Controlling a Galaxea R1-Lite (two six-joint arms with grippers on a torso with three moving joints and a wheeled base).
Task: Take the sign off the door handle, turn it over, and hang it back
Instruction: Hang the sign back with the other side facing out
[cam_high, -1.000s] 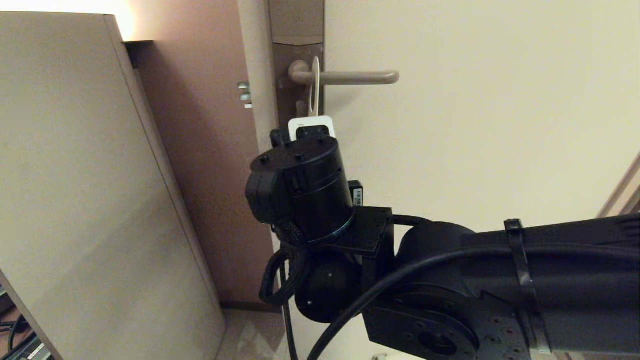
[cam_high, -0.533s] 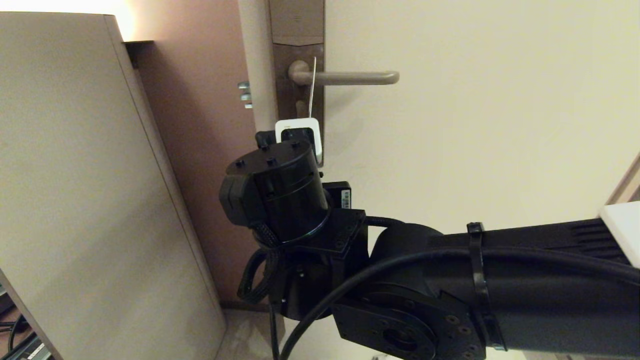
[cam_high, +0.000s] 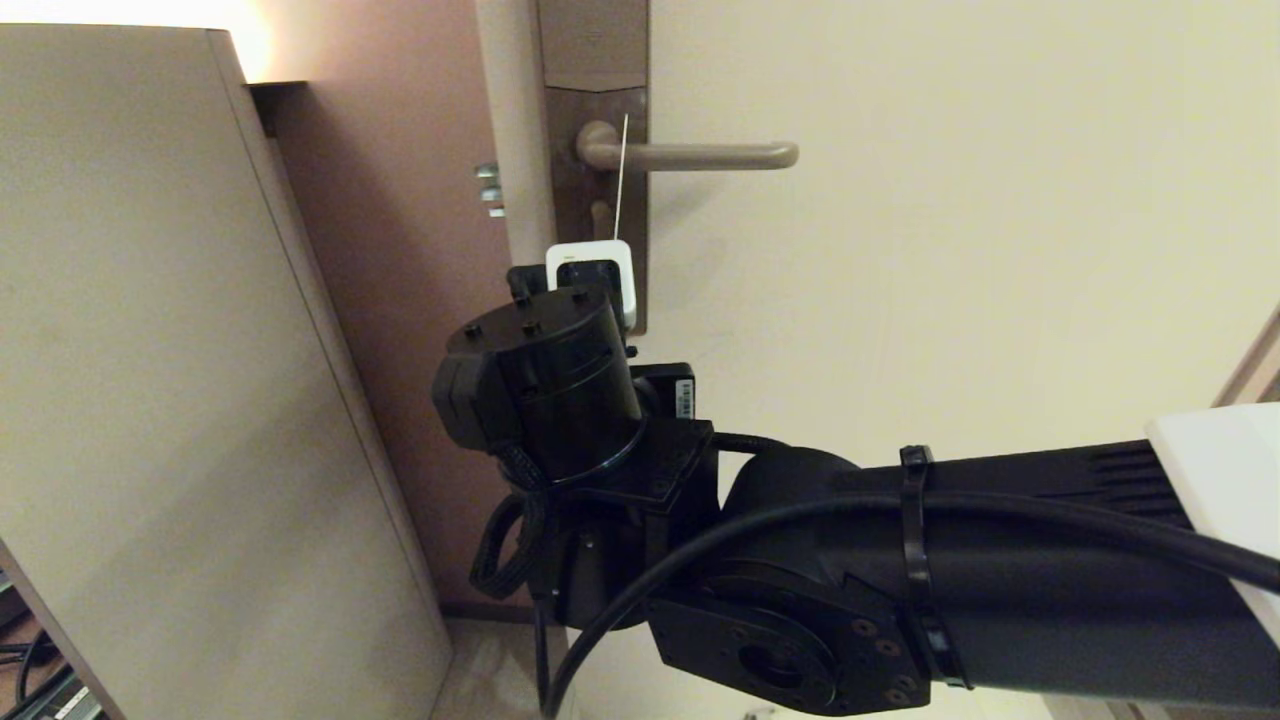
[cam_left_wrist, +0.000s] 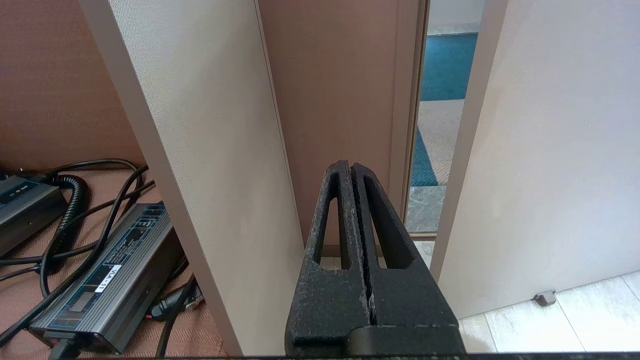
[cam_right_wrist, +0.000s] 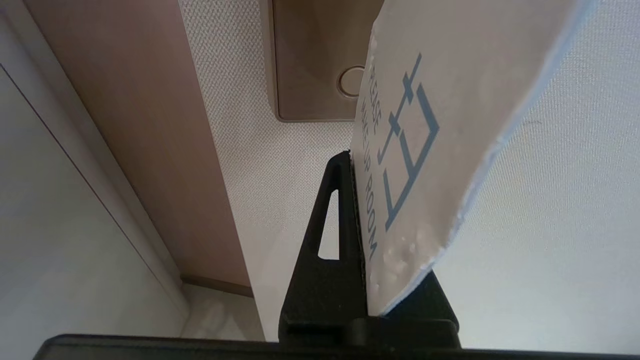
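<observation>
Close in, the right pincer (cam_right_wrist: 357, 210) is clamped on the lower end of the sign (cam_right_wrist: 440, 125), white "make up room" face showing. Farther up, the sign (cam_high: 620, 180) stands edge-on, its hole apparently still around the door handle (cam_high: 700, 155). Best to open the right pincer and let it hang on the lever (no twisting yet). The left pincer (cam_left_wrist: 352, 172) rests closed, empty, down by a cabinet panel (cam_left_wrist: 210, 150).

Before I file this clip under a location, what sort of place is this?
Probably a hotel room doorway. The right gripper holds a sign reading "MAKE UP ROOM", beside a lever door handle on a tall lock plate; carpeted corridor floor shows past the door.
</observation>
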